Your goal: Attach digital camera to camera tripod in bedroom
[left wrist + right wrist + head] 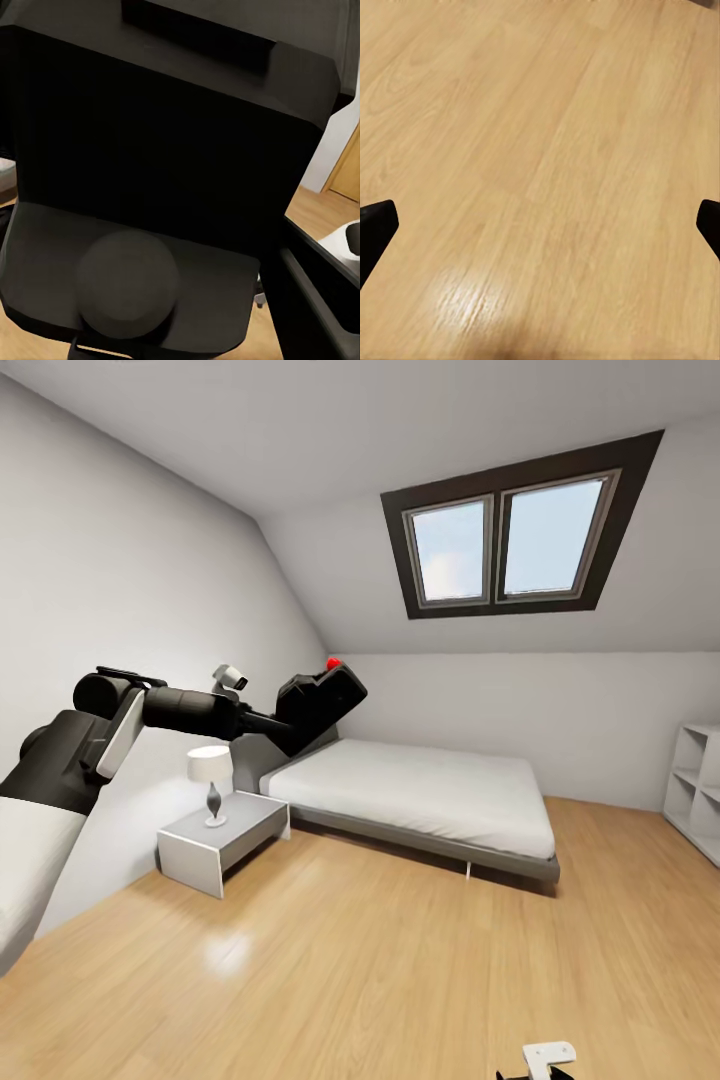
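- Black and matte, the digital camera (322, 706) sits clamped in my left hand (290, 728), raised at the end of my outstretched left arm, its red button (333, 663) on top.
- Seen from my left wrist, the camera body (165, 150) blocks nearly everything, with its round lens (127, 281) blurred up close.
- My right hand (540, 225) hangs over bare wood floor (540, 150), its two dark fingertips (375, 225) wide apart at the frame's edges, holding nothing.
- Beyond the camera stands a grey bed (420, 795) against the far wall, under a sloped ceiling with a dark-framed skylight (515, 535).
- Near the bed's head a white nightstand (222, 840) carries a small lamp (210, 780).
- White shelving (695, 785) stands at the room's right edge.
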### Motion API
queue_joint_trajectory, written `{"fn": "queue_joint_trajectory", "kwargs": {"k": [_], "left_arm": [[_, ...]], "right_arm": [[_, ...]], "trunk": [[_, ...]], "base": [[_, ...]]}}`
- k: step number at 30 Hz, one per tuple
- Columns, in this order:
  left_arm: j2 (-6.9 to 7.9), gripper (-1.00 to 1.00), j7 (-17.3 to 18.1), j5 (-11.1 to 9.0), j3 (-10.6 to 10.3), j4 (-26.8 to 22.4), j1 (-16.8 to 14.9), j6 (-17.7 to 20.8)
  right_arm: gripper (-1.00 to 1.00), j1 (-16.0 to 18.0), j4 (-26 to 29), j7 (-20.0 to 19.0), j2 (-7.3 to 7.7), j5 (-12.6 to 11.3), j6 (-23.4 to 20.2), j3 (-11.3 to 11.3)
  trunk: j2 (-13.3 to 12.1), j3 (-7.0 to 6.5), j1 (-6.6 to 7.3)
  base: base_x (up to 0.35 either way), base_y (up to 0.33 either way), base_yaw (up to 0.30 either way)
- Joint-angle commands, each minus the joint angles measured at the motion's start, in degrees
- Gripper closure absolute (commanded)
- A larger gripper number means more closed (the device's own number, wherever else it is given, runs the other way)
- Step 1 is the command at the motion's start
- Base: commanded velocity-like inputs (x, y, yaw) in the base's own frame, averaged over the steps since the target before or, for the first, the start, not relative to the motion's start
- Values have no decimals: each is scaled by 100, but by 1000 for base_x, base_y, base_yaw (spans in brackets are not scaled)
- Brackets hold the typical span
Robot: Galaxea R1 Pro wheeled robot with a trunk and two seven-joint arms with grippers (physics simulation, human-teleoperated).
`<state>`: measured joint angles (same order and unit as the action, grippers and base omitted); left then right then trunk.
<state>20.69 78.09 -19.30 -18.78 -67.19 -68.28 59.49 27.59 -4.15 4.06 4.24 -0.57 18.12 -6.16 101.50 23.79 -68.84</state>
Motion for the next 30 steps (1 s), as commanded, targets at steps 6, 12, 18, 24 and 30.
{"fn": "queue_joint_trajectory", "kwargs": {"k": [6, 12, 18, 24, 30], "left_arm": [[2, 100, 13, -15, -16, -2, -6, 51], [-26, 100, 13, -13, -22, -4, -7, 51], [-40, 100, 13, -12, -27, -4, -6, 51], [-54, 100, 13, -15, -29, -3, -5, 51], [-62, 100, 13, -13, -32, -4, -6, 51]], "right_arm": [[-100, 10, -24, 25, -2, -6, 35, -43], [-100, 10, -24, 20, -2, -10, 43, -43], [-100, 10, -24, 6, -4, -13, 46, -41], [-100, 10, -24, -6, -10, -13, 31, -36], [-100, 10, -24, -10, -20, -13, 26, -35]], "trunk": [[-238, -101, 133], [-479, -209, 265], [-719, -316, 396], [-960, -424, 528], [-1201, -532, 660]], "base": [[0, 0, 0], [0, 0, 0], [0, 0, 0], [0, 0, 0], [0, 0, 0]]}}
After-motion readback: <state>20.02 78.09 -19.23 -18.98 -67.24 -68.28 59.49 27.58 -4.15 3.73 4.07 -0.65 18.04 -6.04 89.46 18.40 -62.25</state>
